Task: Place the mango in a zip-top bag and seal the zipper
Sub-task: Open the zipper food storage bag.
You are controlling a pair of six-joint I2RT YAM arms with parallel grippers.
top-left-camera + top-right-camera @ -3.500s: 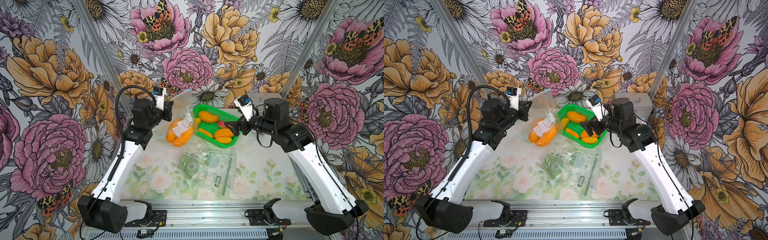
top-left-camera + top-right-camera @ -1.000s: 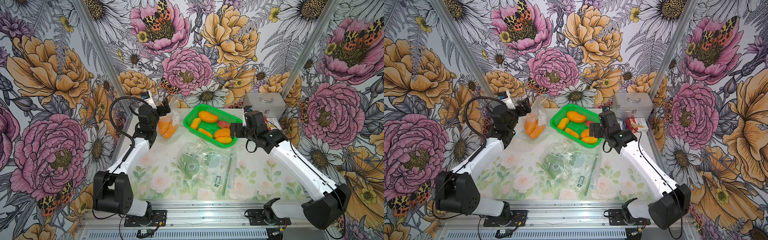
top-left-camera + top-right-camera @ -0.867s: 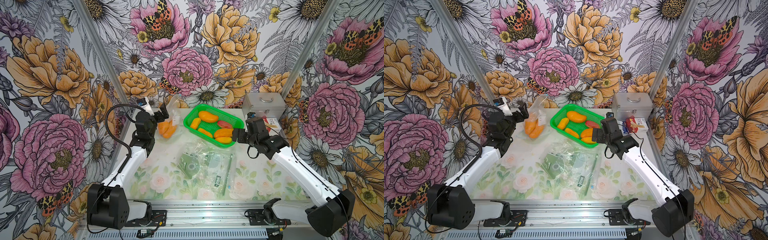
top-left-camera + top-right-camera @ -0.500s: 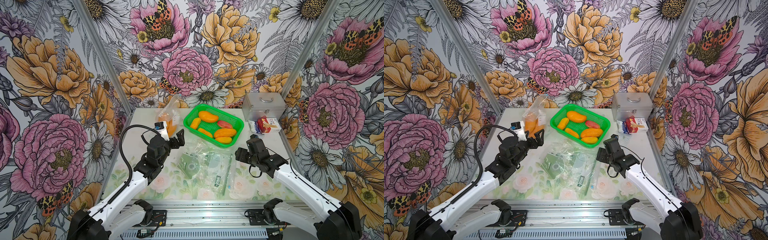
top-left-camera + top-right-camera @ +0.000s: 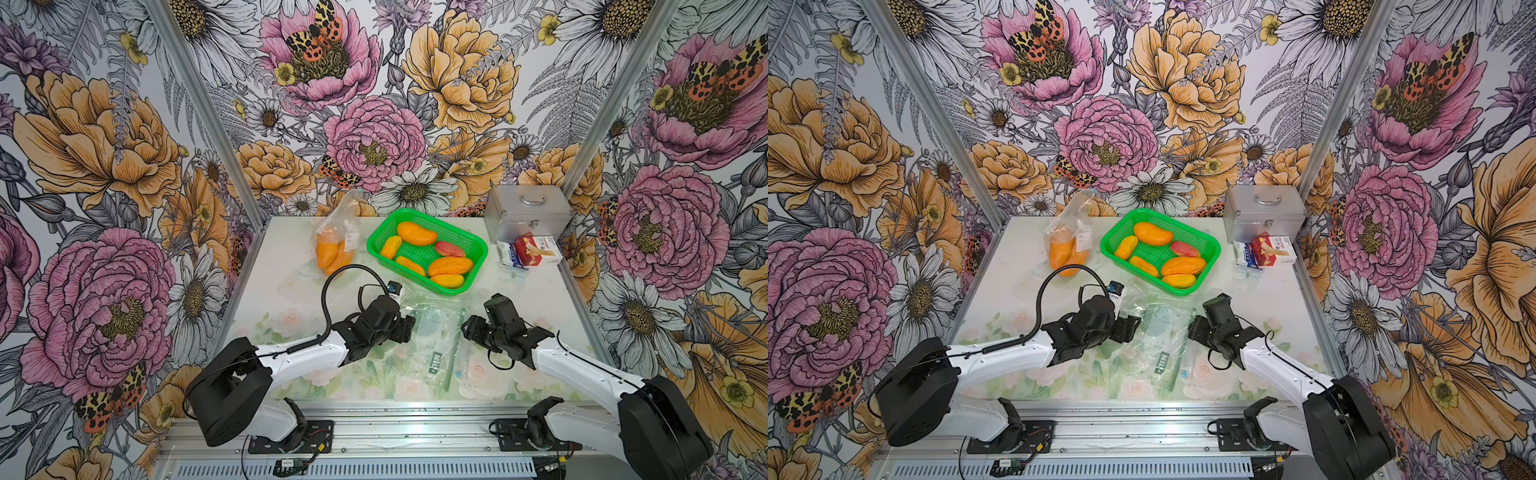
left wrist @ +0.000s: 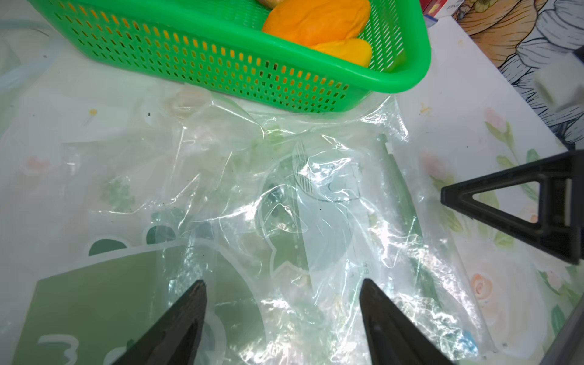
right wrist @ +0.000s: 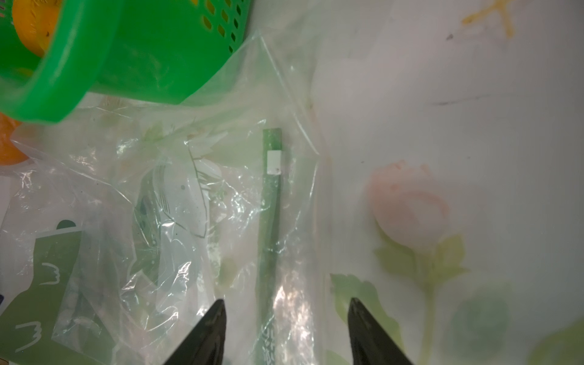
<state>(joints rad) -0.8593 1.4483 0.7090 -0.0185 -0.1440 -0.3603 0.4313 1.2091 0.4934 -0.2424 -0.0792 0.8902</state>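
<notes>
Both arms reach low and inward; left gripper (image 6: 281,284) and right gripper (image 7: 286,303) hover empty, jaws apart, flanking the flat zip-top bag (image 5: 432,332); mango (image 5: 451,266) lies in the green basket (image 6: 221,63); overlapping clear film obscures the bag's edges.

Floral wallpaper walls (image 5: 374,124), pale flowered tabletop (image 5: 282,249)

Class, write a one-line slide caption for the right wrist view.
Right gripper, jaws apart, above green zipper on clear bag, near green basket.

Silver case (image 5: 528,214) at back right corner; red box (image 5: 538,251), blue-white packet (image 5: 508,254) just before it.
</notes>
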